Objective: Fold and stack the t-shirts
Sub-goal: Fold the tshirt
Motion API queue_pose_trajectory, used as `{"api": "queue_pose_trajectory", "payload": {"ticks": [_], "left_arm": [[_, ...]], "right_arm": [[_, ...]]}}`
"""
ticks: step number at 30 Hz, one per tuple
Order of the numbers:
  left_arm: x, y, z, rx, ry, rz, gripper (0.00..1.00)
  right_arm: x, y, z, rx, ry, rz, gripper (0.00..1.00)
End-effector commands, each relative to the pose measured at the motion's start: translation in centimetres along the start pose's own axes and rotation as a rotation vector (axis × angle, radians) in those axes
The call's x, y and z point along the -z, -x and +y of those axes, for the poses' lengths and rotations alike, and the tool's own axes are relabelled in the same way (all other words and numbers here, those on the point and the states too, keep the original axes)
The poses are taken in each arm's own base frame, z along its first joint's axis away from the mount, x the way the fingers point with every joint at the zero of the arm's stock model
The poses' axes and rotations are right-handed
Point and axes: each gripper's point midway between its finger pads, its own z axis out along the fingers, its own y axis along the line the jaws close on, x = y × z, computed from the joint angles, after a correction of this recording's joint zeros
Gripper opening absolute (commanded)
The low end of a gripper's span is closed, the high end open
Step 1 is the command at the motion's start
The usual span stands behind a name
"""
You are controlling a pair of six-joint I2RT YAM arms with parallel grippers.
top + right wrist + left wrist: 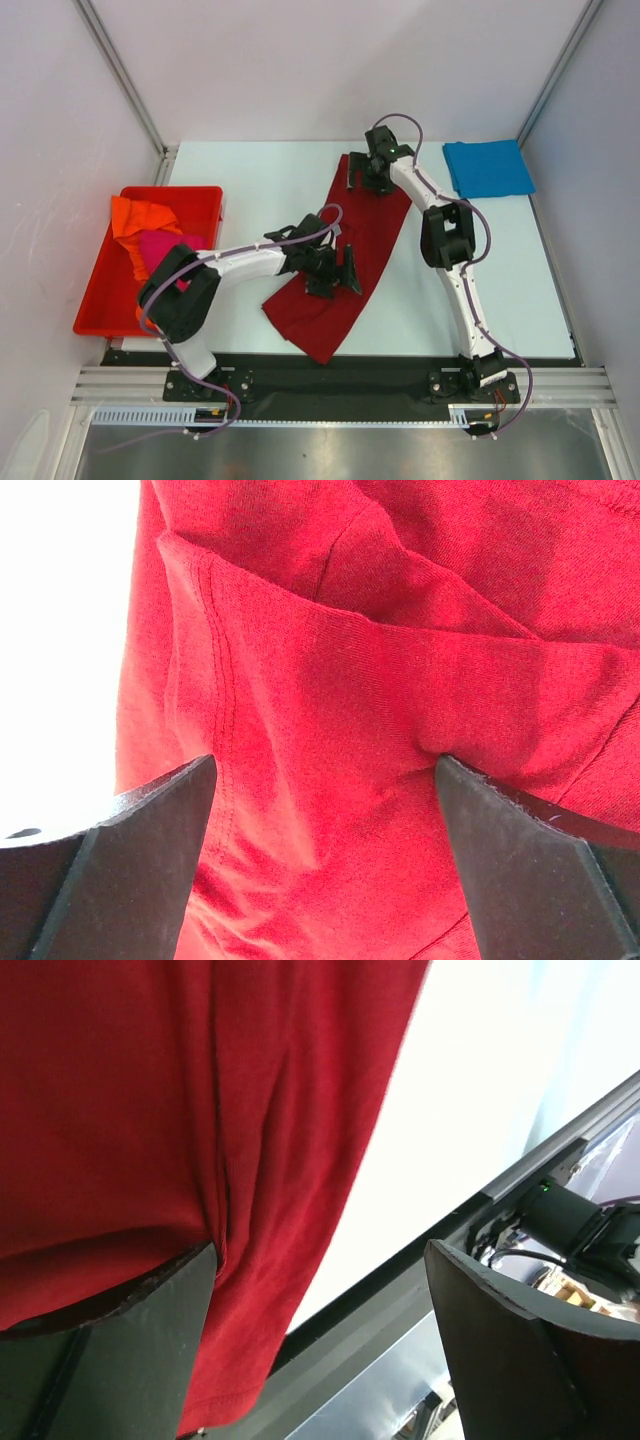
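Dark red cloth shows in both wrist views – the dark red t-shirt [378, 235] lies spread in a long slanted strip across the middle of the white table [260, 190], running from the far centre down toward the near edge.

My left arm reaches out low from its base, elbow bent, forearm stretched to the right; the left gripper [338, 280] sits over the lower half of that shirt. From its own camera the left gripper [320, 1260] has its jaws spread wide and nothing clamped. Creases in the cloth run toward the tip of one finger [150, 1340], and the other finger hangs over the dark rail at the table's near edge. Whether it touches the fabric I cannot tell.

My right arm rises from its base and arches far forward, and the right gripper [367, 185] points down at the shirt's far end. Seen from the wrist, the right gripper [325, 770] is likewise released, fingers wide apart above a stitched hem and a folded-over layer.

A bright blue t-shirt [488, 168] lies folded at the far right corner. An orange t-shirt [140, 220] and a magenta-pink t-shirt [165, 248] sit crumpled in the red plastic bin [95, 300] at the left edge.

White wall panels in aluminium framing enclose the table – an aluminium rail [340, 385] carries both bases.
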Motion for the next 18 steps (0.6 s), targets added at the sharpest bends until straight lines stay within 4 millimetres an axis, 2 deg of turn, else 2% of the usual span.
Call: {"api": "queue_pose_trajectory", "payload": {"ticks": [1, 3, 4, 6, 7, 8, 10, 13, 18], "left_arm": [[3.3, 2.4, -3.7, -0.111, -0.044, -0.101, 0.91], [4.6, 3.4, -4.2, -0.163, -0.016, -0.143, 0.91], [5.1, 4.3, -4.0, -0.21, 0.02, -0.182, 0.91], [7.0, 5.2, -3.9, -0.261, 0.087, -0.22, 0.91], [7.6, 6.1, -3.0, -0.317, 0.15, -0.257, 0.91], [8.1, 6.3, -2.6, -0.346, 0.184, -0.265, 0.91], [9.2, 6.3, -1.5, -0.431, 0.251, -0.262, 0.9], [9.9, 6.3, -0.2, -0.527, 0.314, -0.261, 0.9], [9.6, 5.8, 0.8, -0.568, 0.314, -0.25, 0.89]], "right_arm": [[0.5, 0.8, 1.5, 0.001, 0.081, -0.016, 0.98], [2.0, 1.7, 1.3, -0.006, 0.051, -0.039, 0.98], [3.8, 2.9, 1.6, -0.007, 0.051, -0.072, 0.98], [5.3, 3.6, 1.2, -0.016, 0.013, -0.092, 0.98], [6.8, 4.3, 1.3, -0.017, 0.007, -0.113, 0.98], [7.5, 4.4, 0.8, -0.022, -0.036, -0.12, 0.98], [9.5, 4.7, 1.0, -0.024, -0.06, -0.135, 0.97], [11.4, 3.8, 0.4, -0.023, -0.136, -0.119, 0.95], [12.5, 0.9, 0.4, -0.018, -0.209, -0.039, 0.9]]}}
